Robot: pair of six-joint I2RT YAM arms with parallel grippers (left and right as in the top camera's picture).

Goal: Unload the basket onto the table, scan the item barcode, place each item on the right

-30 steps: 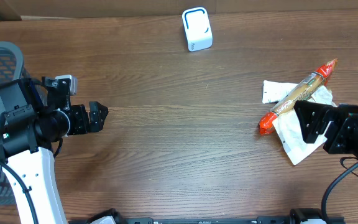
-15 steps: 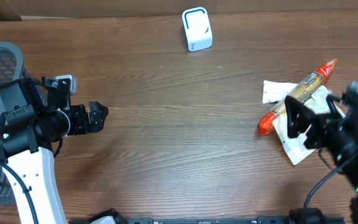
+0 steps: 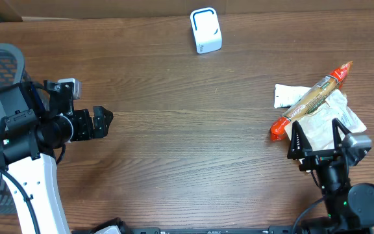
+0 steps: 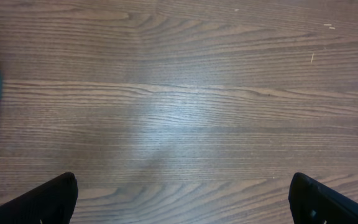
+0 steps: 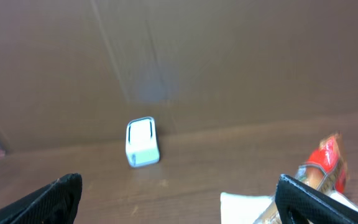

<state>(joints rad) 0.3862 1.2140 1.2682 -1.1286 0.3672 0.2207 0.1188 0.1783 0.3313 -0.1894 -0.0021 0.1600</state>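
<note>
Your item, a long snack stick (image 3: 310, 101) in a tan wrapper with orange-red ends, lies near the right edge of the bench (image 3: 187, 149). It is slanted, with one red end aimed at the far right corner and the other toward the middle of the bench. It rests across crumpled white packets (image 3: 284, 95). There is print along its tan middle, but it is too small for you to read, and no barcode can be made out. The scanner (image 3: 206, 30), a small white box with a blue outline on its face, stands by the far edge, slightly right of centre and well apart from the stick; a small mark low on its face is also illegible. Your right end effector (image 3: 315, 127) sits toward the near right corner, released with its fingers (image 3: 295, 135) spread wide, just on the near side of the stick and over the white packets, grasping nothing. Its wrist camera looks toward the far edge, where you see the scanner (image 5: 143, 142) against a brown wall (image 5: 197, 62) and the stick's red end (image 5: 325, 168) at the right. Your left end effector (image 3: 106, 123) is by the left edge, also released and empty, with bare wood under its fingers (image 4: 42, 199).
</note>
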